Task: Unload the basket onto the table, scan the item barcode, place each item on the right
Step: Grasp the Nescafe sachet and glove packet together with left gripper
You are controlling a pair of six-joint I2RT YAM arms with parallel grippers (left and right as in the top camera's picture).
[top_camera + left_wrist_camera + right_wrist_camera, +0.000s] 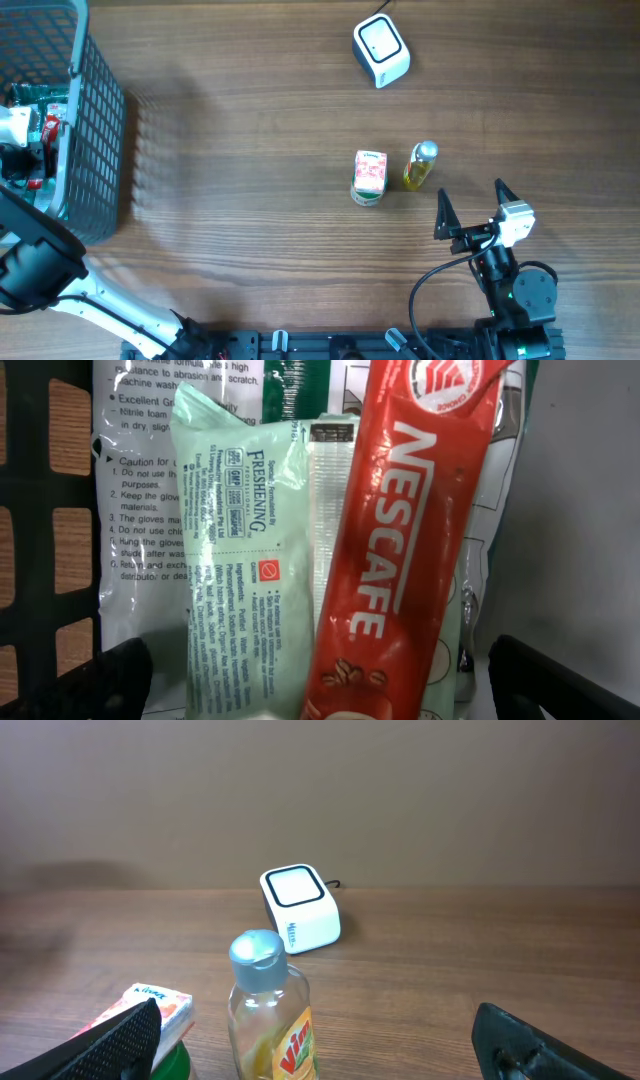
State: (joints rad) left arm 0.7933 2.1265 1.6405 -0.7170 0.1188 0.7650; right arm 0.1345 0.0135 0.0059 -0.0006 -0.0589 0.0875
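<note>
**A:** What is listed on the table (250,120)?

**B:** One white scanner (381,50), set at the far edge, with a cable attached. One bottle (421,166) with a grey cap and yellow liquid, its label read as "Vim", stood upright near the middle. One carton (370,170) in pink print, laid on a green container (366,196) just beside the bottle. A blue word on the carton's side is seemingly "Kleenex".

**A:** And in the basket (95,130)?

**B:** One red sachet (400,560), marked "NESCAFE" in white, with coffee beans printed at its foot. One pale green pack (240,560), marked "FRESHENING"; its fine print is too small to be read. Both are laid over a white bag (130,470) printed with cautions about gloves.

**A:** How are the grippers recorded?

**B:** Left gripper (320,690): jaws spread wide, hung close over the sachet and pack in the basket, nothing held. Right gripper (472,205): jaws spread wide, held above the table on the near side of the bottle and apart from it, nothing held.
</note>
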